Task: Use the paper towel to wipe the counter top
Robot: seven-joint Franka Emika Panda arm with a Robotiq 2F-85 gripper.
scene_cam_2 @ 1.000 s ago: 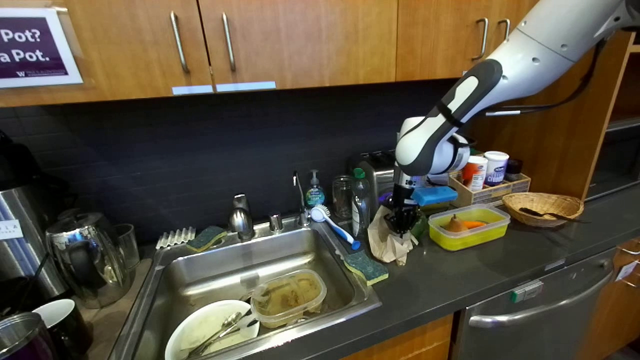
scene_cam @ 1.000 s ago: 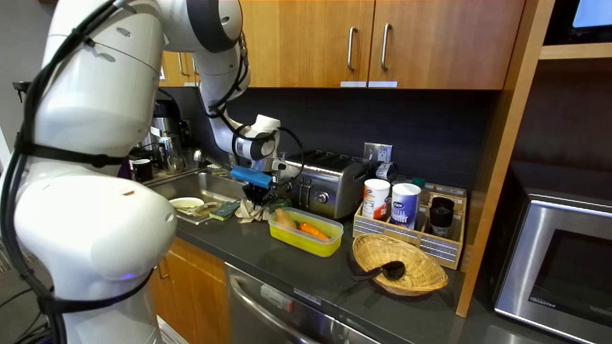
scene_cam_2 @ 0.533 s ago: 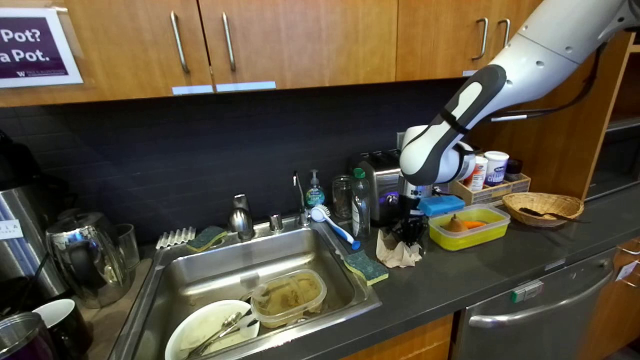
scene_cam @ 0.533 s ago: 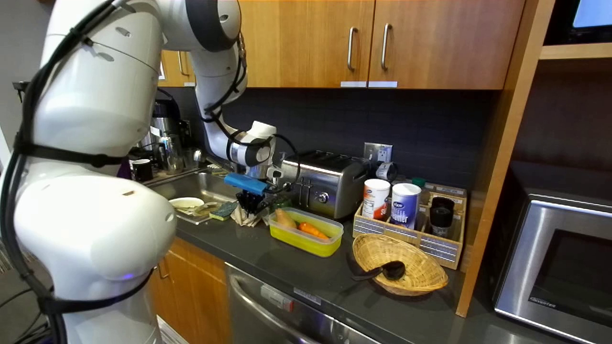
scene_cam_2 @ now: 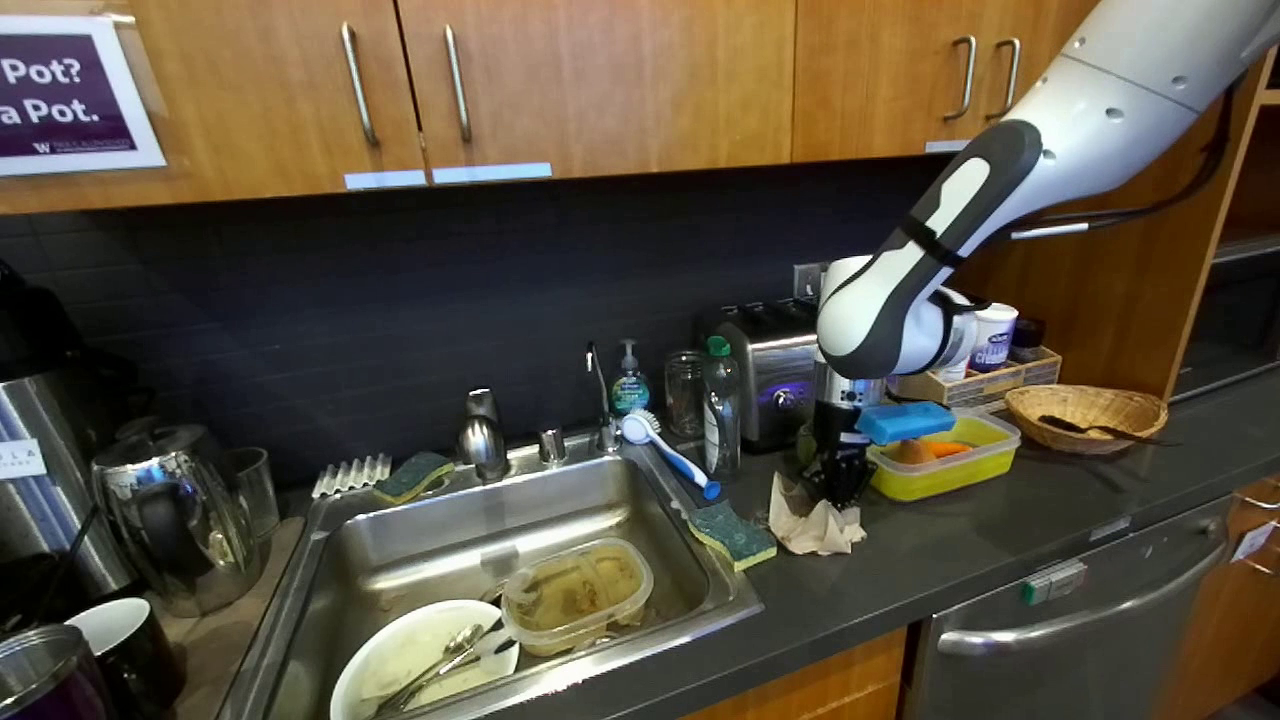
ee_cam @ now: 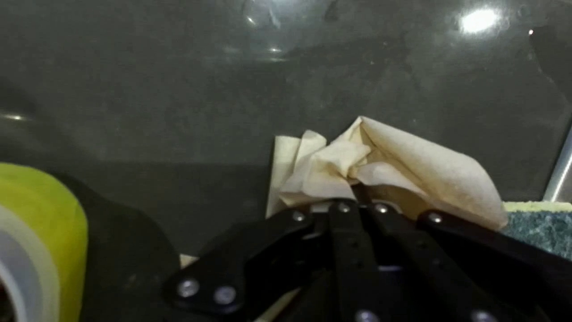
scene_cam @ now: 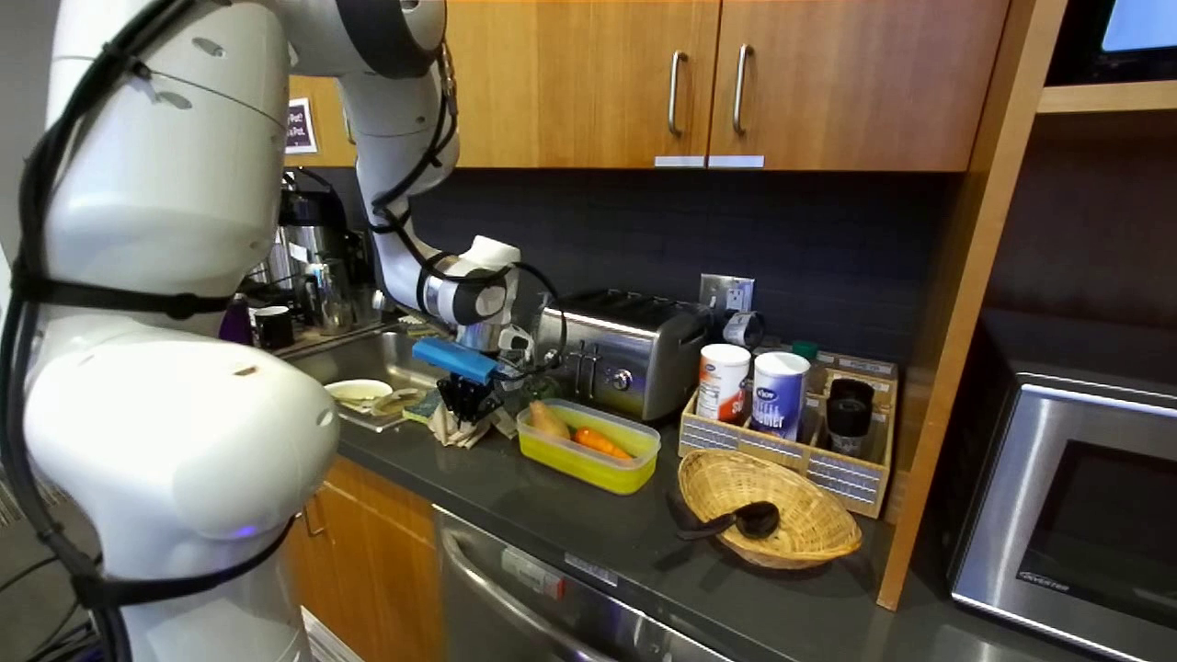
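A crumpled, tan-brown paper towel (ee_cam: 384, 172) rests on the smooth, dark grey table (ee_cam: 170, 112), a narrow folded strip at nine o'clock and a broad flap curving toward four o'clock in the wrist view, its lower part hidden. The table gleams there toward two o'clock; in an exterior view, its straight front edge (scene_cam: 515, 528) runs toward four o'clock.

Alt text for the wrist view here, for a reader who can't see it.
A black gripper at the bottom of the picture is closed on a crumpled tan paper towel over a shiny dark grey counter top. Part of a yellow container shows at the left edge, and part of a green-and-yellow sponge at the right.
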